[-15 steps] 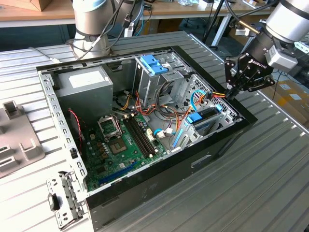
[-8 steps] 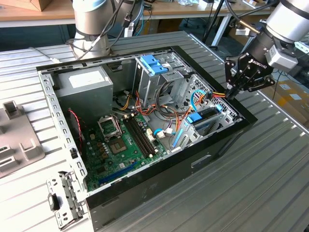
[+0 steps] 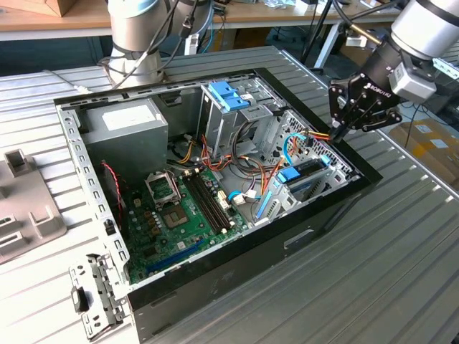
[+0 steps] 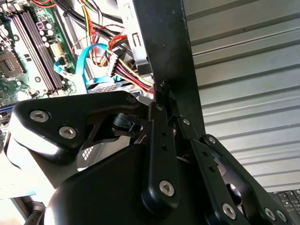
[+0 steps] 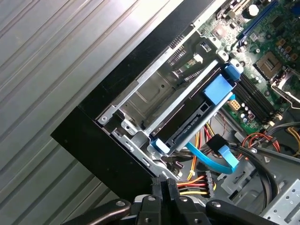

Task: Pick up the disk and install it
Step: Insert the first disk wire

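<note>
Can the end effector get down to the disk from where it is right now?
Probably yes: the disk lies with its top uncovered in the open case, and the end effector hovers just beside it, above the case's rim.

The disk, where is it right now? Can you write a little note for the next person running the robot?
Gripper: fingers shut, holding the coloured power wires, hovering over the computer case's edge on the exterior view's right.
Disk: sitting edge-up in the drive bay inside the case, blue rails showing; also in the first wrist view.
Done: disk is in the bay.
Left: whether it is fully seated cannot be told.
</note>
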`<state>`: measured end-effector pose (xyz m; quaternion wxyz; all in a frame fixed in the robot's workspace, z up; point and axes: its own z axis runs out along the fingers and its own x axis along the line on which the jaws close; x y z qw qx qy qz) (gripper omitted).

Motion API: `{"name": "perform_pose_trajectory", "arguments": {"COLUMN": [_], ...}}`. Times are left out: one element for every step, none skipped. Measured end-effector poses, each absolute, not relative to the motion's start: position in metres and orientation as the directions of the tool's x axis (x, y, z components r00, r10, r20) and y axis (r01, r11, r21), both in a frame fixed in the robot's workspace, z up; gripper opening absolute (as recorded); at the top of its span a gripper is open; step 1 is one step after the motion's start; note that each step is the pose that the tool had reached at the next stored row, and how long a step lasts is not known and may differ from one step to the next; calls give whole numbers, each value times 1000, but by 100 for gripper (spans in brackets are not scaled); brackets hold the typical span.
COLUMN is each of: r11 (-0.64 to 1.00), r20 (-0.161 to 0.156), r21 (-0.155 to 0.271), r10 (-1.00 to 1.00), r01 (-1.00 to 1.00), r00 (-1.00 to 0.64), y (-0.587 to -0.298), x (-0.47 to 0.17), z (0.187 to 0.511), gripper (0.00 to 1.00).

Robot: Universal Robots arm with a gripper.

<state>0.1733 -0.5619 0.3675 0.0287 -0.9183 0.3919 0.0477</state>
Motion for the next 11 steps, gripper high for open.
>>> {"name": "perform_pose_trajectory", "arguments": {"r11": [-691,-691,-691,-691,-691,-691,-691,-691,-691,-691,-691], "r20": [-111,-111,-111,-111,-111,-111,-111,-111,-111,-111,-111], "r21": [-16,-16,-16,-16,-16,-16,-16,-16,-16,-16,-16], "r10": [-717,-717,-717,-717,-717,-717,-717,-717,-717,-717,-717], "r01": [-723,-723,-723,-723,-723,-723,-723,-723,-723,-723,-723], "r00": [688,688,688,688,688,688,688,688,688,688,688], "y": [-562,-562,-562,-562,-562,-562,-562,-563,-563,-563,-563], "x": [172,171,169,168,165,163,161,159,157,155,153], "z": [367,368,368,367,367,367,367,367,367,367,367], "gripper": [16,16,16,16,16,16,16,16,16,16,16]}}
